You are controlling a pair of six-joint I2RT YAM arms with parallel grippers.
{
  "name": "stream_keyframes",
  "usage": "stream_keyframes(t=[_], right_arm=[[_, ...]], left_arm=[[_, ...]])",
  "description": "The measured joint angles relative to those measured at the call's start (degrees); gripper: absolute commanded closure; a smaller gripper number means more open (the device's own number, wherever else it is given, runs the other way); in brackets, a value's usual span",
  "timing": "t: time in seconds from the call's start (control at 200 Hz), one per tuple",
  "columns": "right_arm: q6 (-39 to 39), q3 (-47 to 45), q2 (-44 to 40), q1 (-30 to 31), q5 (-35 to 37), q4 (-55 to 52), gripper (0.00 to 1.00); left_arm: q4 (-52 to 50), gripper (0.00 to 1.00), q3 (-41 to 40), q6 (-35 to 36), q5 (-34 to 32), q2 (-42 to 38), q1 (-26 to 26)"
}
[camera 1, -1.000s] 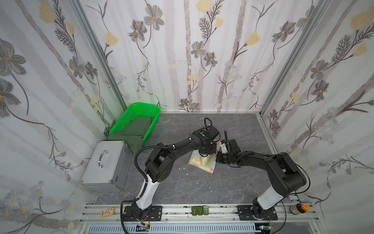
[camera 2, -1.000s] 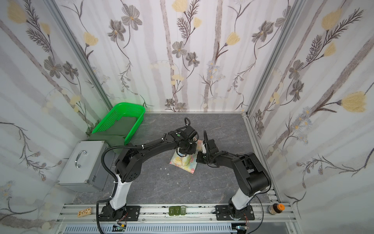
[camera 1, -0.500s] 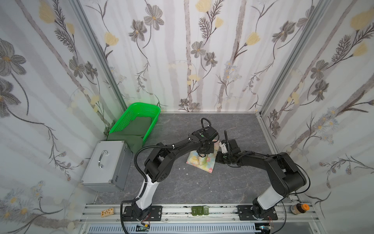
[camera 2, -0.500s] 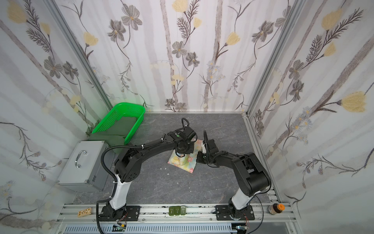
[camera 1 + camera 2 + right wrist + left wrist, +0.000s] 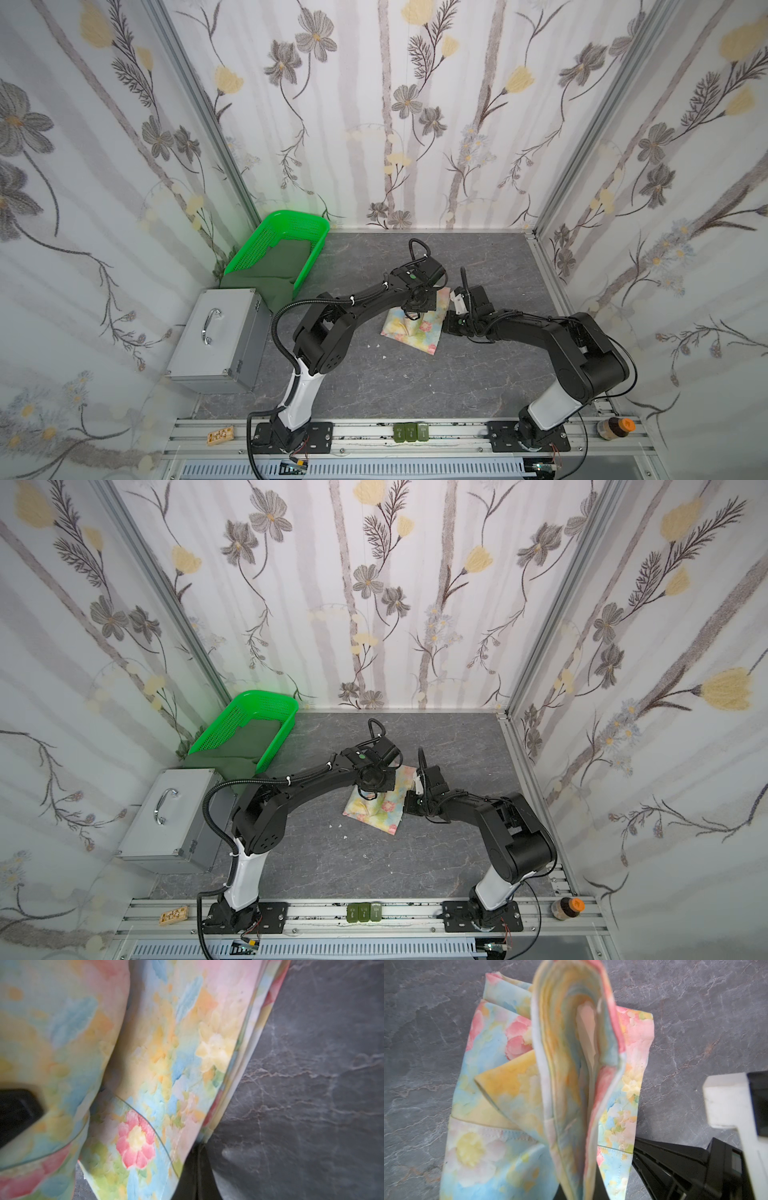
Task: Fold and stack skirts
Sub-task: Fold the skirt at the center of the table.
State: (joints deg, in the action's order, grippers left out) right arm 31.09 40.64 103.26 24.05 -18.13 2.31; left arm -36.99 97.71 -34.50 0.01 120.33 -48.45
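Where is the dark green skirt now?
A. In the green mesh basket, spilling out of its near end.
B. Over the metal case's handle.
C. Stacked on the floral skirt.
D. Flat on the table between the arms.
A: in both top views the dark green skirt lies in the green mesh basket, one end spilling out beside the metal case.

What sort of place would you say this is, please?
Probably a robot test booth, not a home: flowered wall panels in aluminium frames, left arm and right arm bolted to a rail.
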Motion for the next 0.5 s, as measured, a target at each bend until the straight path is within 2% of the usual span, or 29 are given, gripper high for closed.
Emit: stream_keyframes(t=[0.26, 0.445, 0.5], right_arm=[[0.33, -0.04, 0.0, -0.02, 0.0, 0.04, 1.0], [0.33, -0.15, -0.02, -0.02, 0.0, 0.15, 1.0], [0.33, -0.13, -0.02, -0.02, -0.02, 0.17, 1.0]], left_arm=[[-0.04, 1.0, 0.66, 0.02, -0.42, 2.23, -1.14], [0.02, 0.64, 0.66, 0.04, -0.52, 2.49, -1.33], [-0.04, 0.61, 0.66, 0.02, -0.83, 2.49, -1.38]])
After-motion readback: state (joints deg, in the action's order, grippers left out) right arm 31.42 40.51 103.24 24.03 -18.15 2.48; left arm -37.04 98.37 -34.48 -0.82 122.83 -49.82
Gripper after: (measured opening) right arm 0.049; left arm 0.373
